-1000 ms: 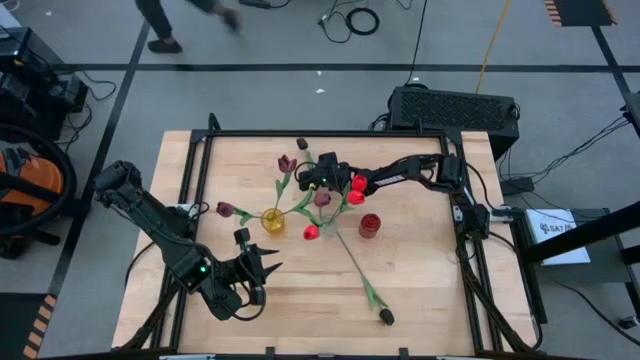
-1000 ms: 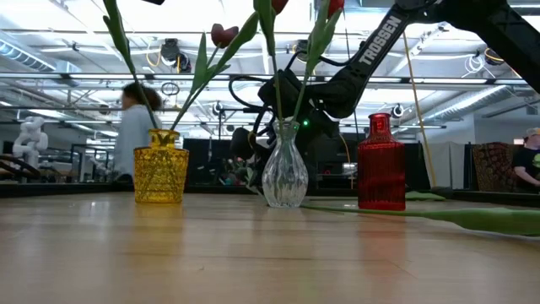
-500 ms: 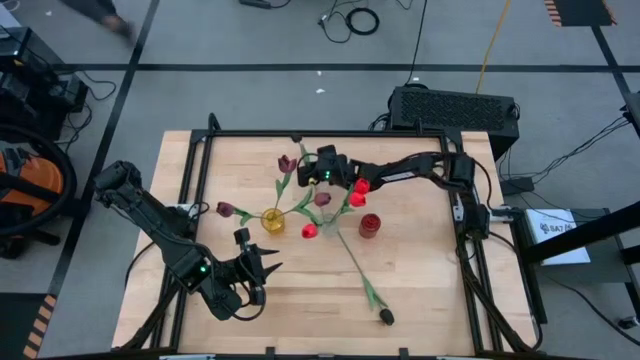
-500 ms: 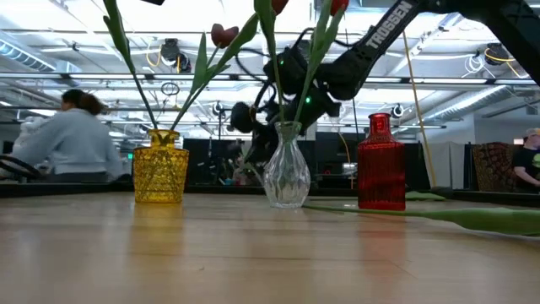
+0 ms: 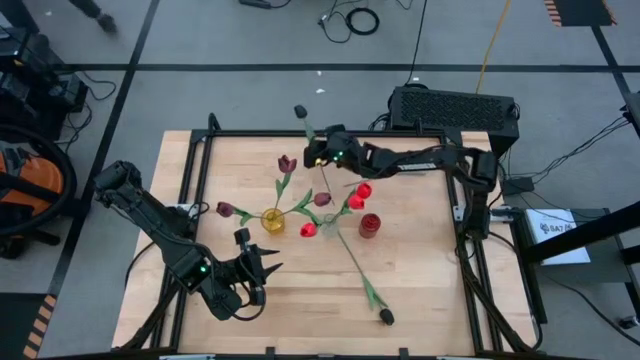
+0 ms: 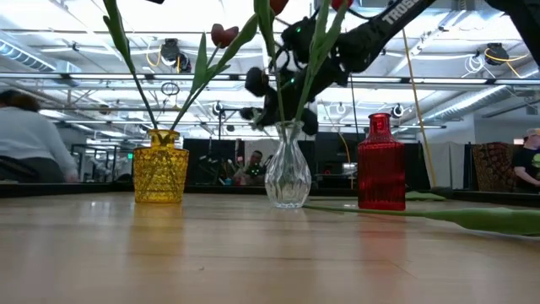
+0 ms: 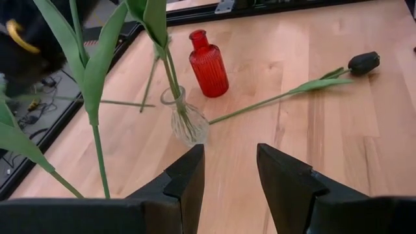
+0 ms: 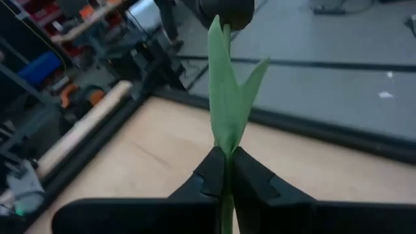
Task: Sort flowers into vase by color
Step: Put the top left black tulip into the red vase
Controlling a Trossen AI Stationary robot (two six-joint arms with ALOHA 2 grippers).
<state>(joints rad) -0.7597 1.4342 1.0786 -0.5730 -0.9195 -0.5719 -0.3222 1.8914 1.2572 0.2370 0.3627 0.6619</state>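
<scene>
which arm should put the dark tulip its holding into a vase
Right. The right gripper is shut on the dark tulip, raised near the vases. The left gripper is open and empty at the table's near side.

yellow vase (image 6: 161, 165), clear vase (image 6: 287, 176), red bottle (image 6: 381, 163), tulip stems (image 6: 267, 34)

Flowers: current positions, two groups in vases, one held, two loose.

Dark tulip (image 5: 300, 112) is clamped by its green stem in the right tool (image 5: 322, 158), head past the table's far edge. Maroon tulips (image 5: 287, 163) stand in the yellow vase (image 5: 273, 221); red tulips (image 5: 362, 190) in the clear vase (image 6: 287, 176). The red vase (image 5: 369, 226) is empty. One near-black tulip (image 5: 385, 317) and another tulip lie flat on the table (image 5: 420, 290).
</scene>
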